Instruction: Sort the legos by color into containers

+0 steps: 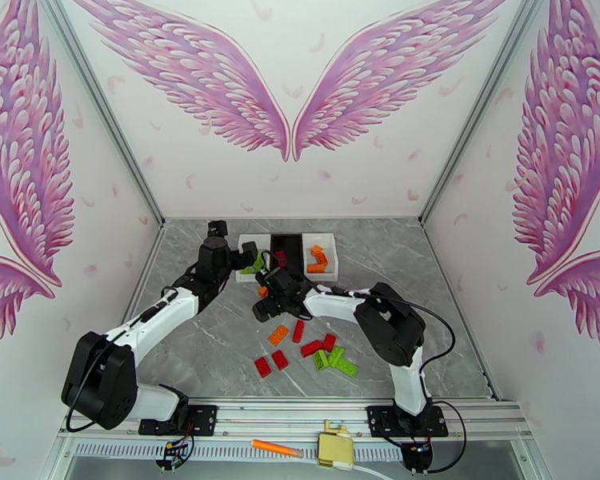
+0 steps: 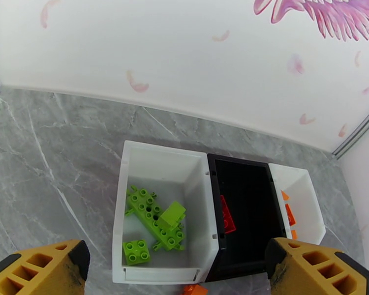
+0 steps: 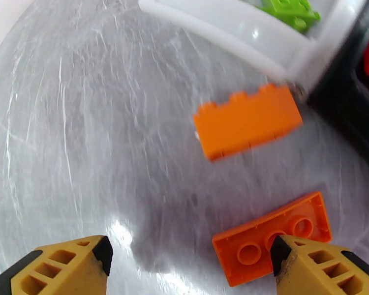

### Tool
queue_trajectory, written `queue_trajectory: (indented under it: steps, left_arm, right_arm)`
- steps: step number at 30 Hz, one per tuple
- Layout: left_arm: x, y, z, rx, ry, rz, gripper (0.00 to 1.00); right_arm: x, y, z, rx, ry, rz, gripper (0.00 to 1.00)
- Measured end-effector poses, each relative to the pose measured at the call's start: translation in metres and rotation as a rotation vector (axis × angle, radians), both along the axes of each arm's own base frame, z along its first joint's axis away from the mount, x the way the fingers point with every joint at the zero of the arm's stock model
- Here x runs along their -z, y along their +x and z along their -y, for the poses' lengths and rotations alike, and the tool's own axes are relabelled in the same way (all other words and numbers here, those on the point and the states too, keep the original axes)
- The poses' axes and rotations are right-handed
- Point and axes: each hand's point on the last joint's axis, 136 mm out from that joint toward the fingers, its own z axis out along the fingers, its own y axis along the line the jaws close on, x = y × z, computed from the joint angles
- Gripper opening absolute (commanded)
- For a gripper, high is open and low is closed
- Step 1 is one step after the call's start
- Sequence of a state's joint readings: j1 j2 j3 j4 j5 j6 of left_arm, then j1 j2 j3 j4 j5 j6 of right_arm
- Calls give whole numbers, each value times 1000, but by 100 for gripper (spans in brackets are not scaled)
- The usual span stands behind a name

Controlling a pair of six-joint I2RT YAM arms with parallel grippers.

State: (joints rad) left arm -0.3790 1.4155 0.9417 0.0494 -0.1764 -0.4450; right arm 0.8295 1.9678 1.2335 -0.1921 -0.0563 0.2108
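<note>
1. Well, you are part way through the sorting. The left white tray [image 2: 160,165] has green bricks [image 2: 152,220] in it. The black tray [image 2: 248,188] has a red brick [image 2: 227,215]. The right white tray [image 2: 297,185] has orange bricks [image 1: 319,259].
2. Lots is left to do, I think. A bunch of loose bricks [image 1: 311,348], red, green and orange, lies on the gray table [image 1: 220,346] near your right arm, well apart from the trays.
3. Two more orange ones sit just in front of the trays, under your right claw [image 3: 190,249].
4. The far orange brick [image 3: 247,121] lies on its side. Its long way runs left to right in the right wrist view, with the right end a bit higher. Its bumps point at the left white tray. Its right end is just beside the spot where that tray meets the black one. The picture is too blurry to tell if they touch.
5. The near orange brick [image 3: 273,239] is upside down, with its hollow side up. Its long way runs almost the same way as the far one.
6. Your right claw is released and grasps nothing. It hangs low over the table, and one fingertip [image 3: 322,266] is over the edge of the near orange brick.
7. Your left claw [image 2: 177,251] is released too, wide and empty. It hangs over the front of the tray with the green bricks.
</note>
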Motion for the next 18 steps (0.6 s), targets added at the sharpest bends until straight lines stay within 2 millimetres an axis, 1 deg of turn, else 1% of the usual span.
queue_trajectory:
  steps: [2,4,5,9,11,14,18]
  left_arm:
    - [0,0,-1,-2,1,0,99]
    - [0,1,-2,-1,5,1,99]
    - [0,1,-2,-1,6,2,99]
    - [0,1,-2,3,17,4,99]
    - [-1,0,-2,6,20,6,99]
    - [-4,-2,-4,7,25,14,99]
    - [-12,-4,-6,7,29,31,99]
  right_arm:
    - [-3,-5,7,11,-4,-2,91]
    - [-9,-5,10,21,-9,16,94]
    - [-12,-3,12,26,-15,32,99]
    - [-13,6,23,32,-90,66,99]
    - [-12,13,27,40,-129,70,99]
    - [-10,22,27,31,-159,79,99]
    - [1,25,27,-37,-214,69,99]
